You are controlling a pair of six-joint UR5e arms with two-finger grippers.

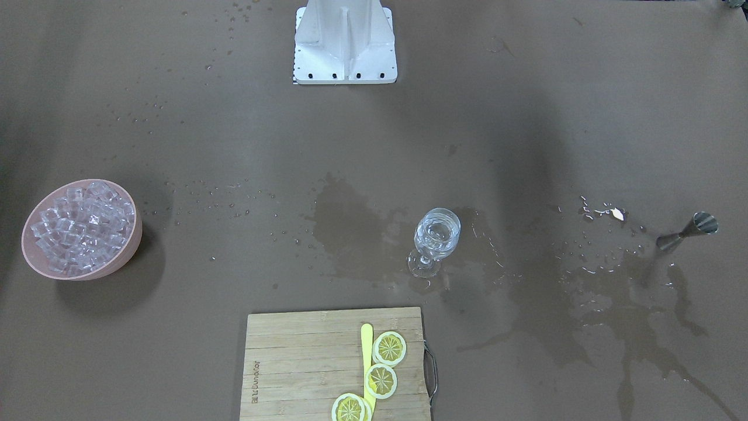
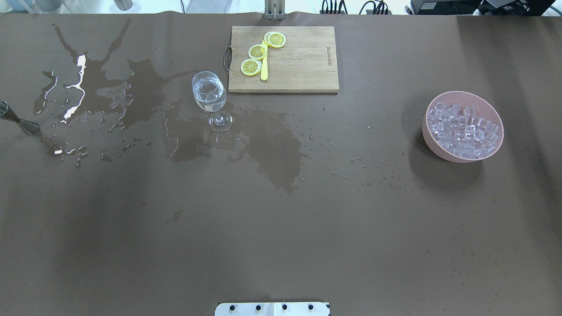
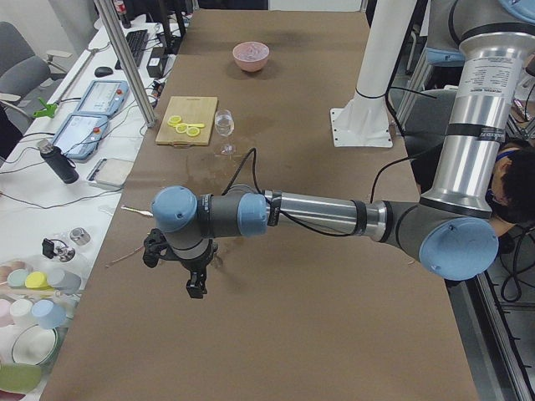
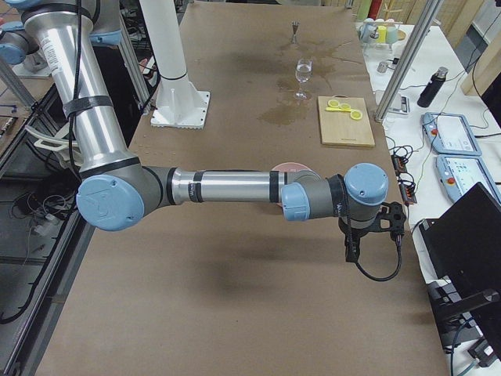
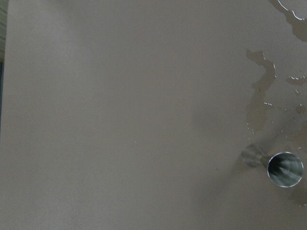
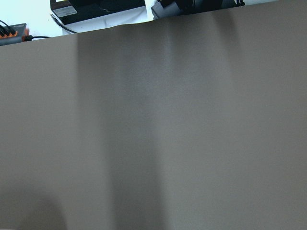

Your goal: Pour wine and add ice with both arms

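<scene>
Left gripper (image 3: pixel 196 289) and right gripper (image 4: pixel 349 257) over opposite table (image 2: pixel 281 228) ends, grip unclear; glass (image 2: pixel 210 94), ice (image 2: pixel 463 127) well apart.

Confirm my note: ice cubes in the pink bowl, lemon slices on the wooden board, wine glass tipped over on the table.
Not tipped over: the wine glass stands upright on its foot, as the exterior right view shows. The ice cubes are in the pink bowl and the lemon slices on the wooden board, as noted.

Clear wine (image 1: pixel 435 238) in upright glass (image 1: pixel 425 266), ice cubes (image 1: pixel 79 225) heaped in pink bowl (image 1: pixel 133 242)
</scene>
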